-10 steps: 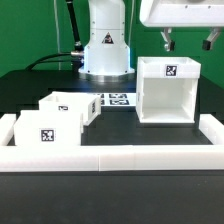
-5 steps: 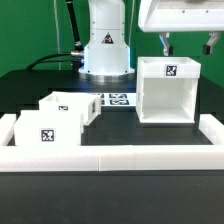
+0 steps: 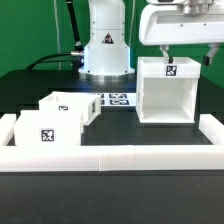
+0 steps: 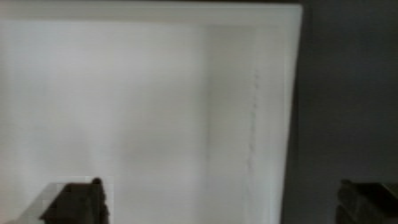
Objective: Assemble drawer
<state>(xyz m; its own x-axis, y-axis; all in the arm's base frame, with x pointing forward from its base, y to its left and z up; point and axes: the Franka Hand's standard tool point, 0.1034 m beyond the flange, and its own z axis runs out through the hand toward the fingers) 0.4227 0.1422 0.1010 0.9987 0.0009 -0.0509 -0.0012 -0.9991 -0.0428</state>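
The large white box-shaped shell (image 3: 167,91) stands on the table at the exterior view's right, its open side facing the camera, a tag on its top front edge. Two small open-top trays (image 3: 48,126) (image 3: 72,107) with tags sit at the exterior view's left. My gripper (image 3: 187,54) hangs just above the shell's top, fingers wide apart and holding nothing. In the wrist view the shell's white top (image 4: 160,110) fills most of the picture, with the two dark fingertips (image 4: 79,203) far apart on either side.
Low white border rails (image 3: 120,155) run along the front and sides of the black table. The marker board (image 3: 116,100) lies flat between the trays and the shell. The robot base (image 3: 105,45) stands behind.
My gripper has come down toward the shell's top; it was higher in the earlier frames. The shell and trays have not moved.
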